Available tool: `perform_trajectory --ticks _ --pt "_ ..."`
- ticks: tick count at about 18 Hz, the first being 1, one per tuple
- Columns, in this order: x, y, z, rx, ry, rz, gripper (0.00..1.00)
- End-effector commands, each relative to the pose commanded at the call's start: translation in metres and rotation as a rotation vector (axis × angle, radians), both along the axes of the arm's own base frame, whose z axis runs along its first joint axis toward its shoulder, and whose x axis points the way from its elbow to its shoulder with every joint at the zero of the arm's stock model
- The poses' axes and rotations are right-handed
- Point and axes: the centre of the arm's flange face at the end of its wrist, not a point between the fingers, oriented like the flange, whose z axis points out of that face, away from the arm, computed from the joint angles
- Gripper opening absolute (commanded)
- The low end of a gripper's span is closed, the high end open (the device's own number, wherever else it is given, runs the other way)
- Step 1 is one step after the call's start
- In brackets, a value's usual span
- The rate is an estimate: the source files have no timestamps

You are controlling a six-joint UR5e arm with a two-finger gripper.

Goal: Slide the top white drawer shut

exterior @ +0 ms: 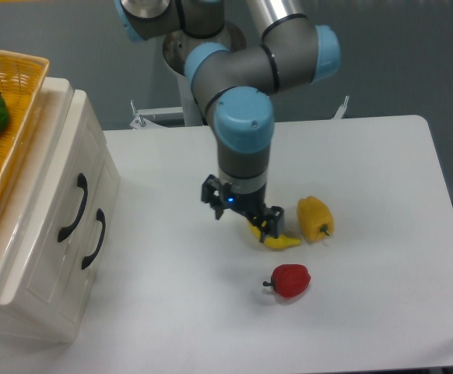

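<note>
A white table (pixel 366 312) stands before a grey wall. The cream drawer unit sits at its left edge; the top white drawer (pixel 75 204) appears flush with its front. A wicker basket (pixel 12 86) rests on top. The gripper (pixel 267 232) hangs at mid-table over a banana (pixel 279 242), finger state unclear. A yellow pepper (pixel 315 218) and red pepper (pixel 290 280) lie nearby.

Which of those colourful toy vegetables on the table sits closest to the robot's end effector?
The small yellow banana-shaped piece, lying right beneath the end effector. The yellow pepper sits to its right, and the red pepper lies farther toward the front.
</note>
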Motion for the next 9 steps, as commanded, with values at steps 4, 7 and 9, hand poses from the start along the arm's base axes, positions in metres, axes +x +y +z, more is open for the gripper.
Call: perform_trajectory --ticks 4,7,9 --pt "-0.022 -0.022 -0.003 -0.048 0.028 -0.077 1.0" --pt "-0.032 -0.032 -0.001 -0.048 0.035 -0.087 1.0" --pt "-0.037 -0.036 -0.001 -0.051 0.034 -0.096 1.0"
